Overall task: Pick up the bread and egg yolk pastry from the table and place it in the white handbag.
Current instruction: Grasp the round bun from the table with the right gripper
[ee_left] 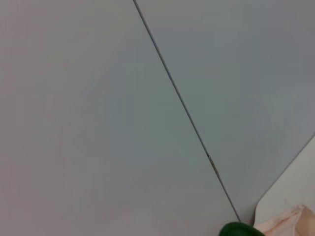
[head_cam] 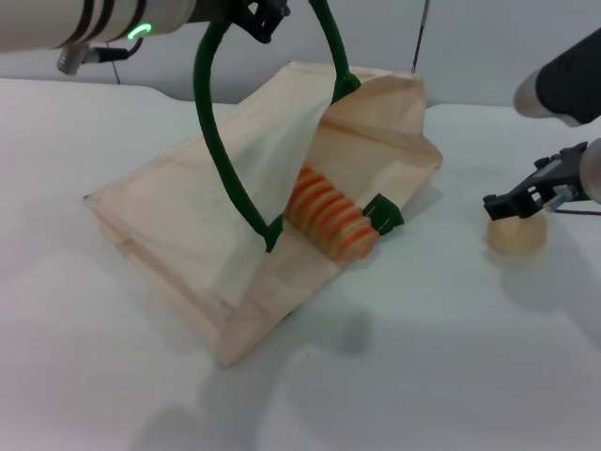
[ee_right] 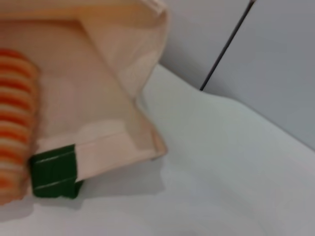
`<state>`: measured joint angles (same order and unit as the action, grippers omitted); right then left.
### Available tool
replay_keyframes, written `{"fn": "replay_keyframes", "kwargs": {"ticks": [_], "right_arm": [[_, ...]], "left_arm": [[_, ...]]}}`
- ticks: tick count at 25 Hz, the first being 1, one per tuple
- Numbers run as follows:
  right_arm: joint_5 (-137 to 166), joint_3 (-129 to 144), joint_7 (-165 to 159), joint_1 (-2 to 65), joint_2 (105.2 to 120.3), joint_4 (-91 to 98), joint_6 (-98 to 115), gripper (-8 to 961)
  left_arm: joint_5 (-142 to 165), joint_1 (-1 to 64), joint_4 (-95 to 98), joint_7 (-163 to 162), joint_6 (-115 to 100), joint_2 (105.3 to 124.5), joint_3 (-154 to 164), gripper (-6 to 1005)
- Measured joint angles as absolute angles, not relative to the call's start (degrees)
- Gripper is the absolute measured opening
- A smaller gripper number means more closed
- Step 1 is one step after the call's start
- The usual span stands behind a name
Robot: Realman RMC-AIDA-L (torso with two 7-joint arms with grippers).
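The white handbag (head_cam: 188, 216) lies tilted on the table, its mouth held open toward the right. My left gripper (head_cam: 261, 17) is at the top, shut on the bag's dark green rope handle (head_cam: 211, 122) and lifting it. The orange-striped bread (head_cam: 331, 218) lies inside the bag's mouth; it also shows in the right wrist view (ee_right: 15, 113), next to a green handle patch (ee_right: 54, 169). The egg yolk pastry (head_cam: 518, 237) sits on the table to the right of the bag. My right gripper (head_cam: 502, 204) hovers just over the pastry's top.
The white table (head_cam: 394, 376) stretches in front of and beside the bag. A grey wall with a dark seam (ee_left: 187, 118) stands behind. The left wrist view shows only a bit of the handle (ee_left: 241, 230) and the bag's corner (ee_left: 288, 223).
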<state>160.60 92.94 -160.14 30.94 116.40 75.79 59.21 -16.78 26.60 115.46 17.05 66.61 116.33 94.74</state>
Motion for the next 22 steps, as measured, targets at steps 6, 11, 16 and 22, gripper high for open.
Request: {"fn": "replay_keyframes", "kwargs": {"ticks": [6, 11, 16, 22], "right_arm": [[160.42, 93.55, -160.14, 31.39, 116.5, 75.52, 60.75, 868], [160.47, 93.09, -160.14, 32.2, 116.44, 73.27, 59.75, 870], [160.77, 92.31, -160.22, 33.66, 116.37, 69.39, 57.74, 870], [160.78, 91.94, -160.23, 35.95, 116.3, 63.98, 56.32, 871]], "left_arm": [[-16.78, 26.67, 115.49, 17.05, 66.6, 116.28, 94.74, 135], [-16.79, 26.71, 115.59, 17.05, 66.81, 116.27, 94.75, 136], [-17.13, 26.8, 115.62, 17.05, 67.06, 116.28, 94.75, 137], [-17.22, 26.87, 115.67, 17.05, 67.2, 116.28, 94.83, 137]]}}
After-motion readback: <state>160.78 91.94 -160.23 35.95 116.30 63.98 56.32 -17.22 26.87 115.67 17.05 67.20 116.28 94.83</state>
